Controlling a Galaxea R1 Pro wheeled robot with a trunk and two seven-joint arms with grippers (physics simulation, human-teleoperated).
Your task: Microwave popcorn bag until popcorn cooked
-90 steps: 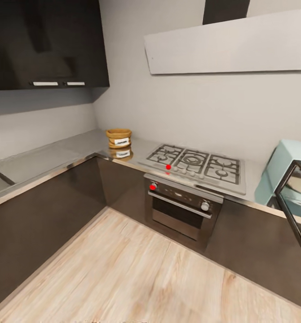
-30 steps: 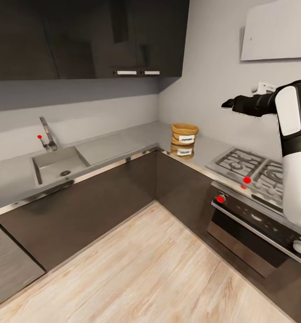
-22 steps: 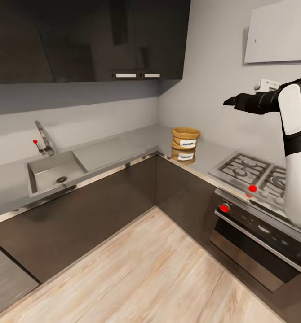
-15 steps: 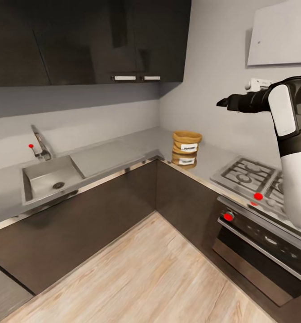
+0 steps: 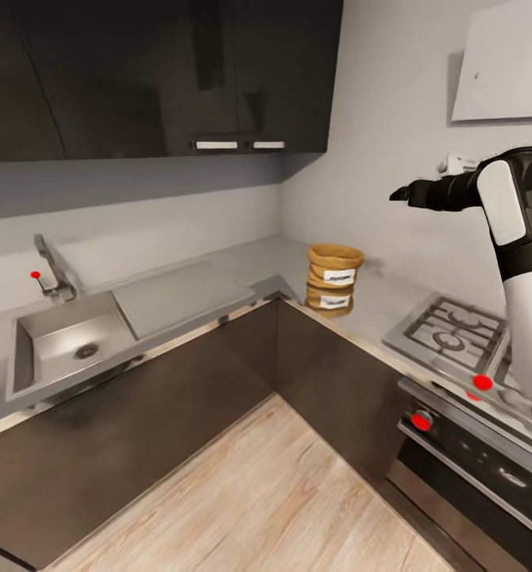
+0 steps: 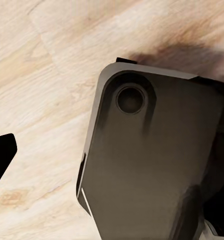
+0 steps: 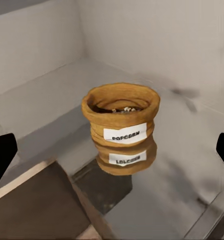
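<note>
Tan popcorn bag (image 7: 121,116) upright on countertop (image 7: 46,107) — popcorn (image 7: 123,108) visible, right wrist.

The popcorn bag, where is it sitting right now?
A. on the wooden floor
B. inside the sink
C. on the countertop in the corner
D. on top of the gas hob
C: the popcorn bag stands upright on the countertop in the corner, between the sink and the gas hob.

Head view: high, looking down into kitchen corner, mid-distance. Right wrist view: close, angled down at squat tan-orange paper sack (image 7: 122,118) on glossy grey countertop (image 7: 192,150); both views share sack (image 5: 334,268). Left wrist view: faces pale wooden floor (image 6: 46,75).
</note>
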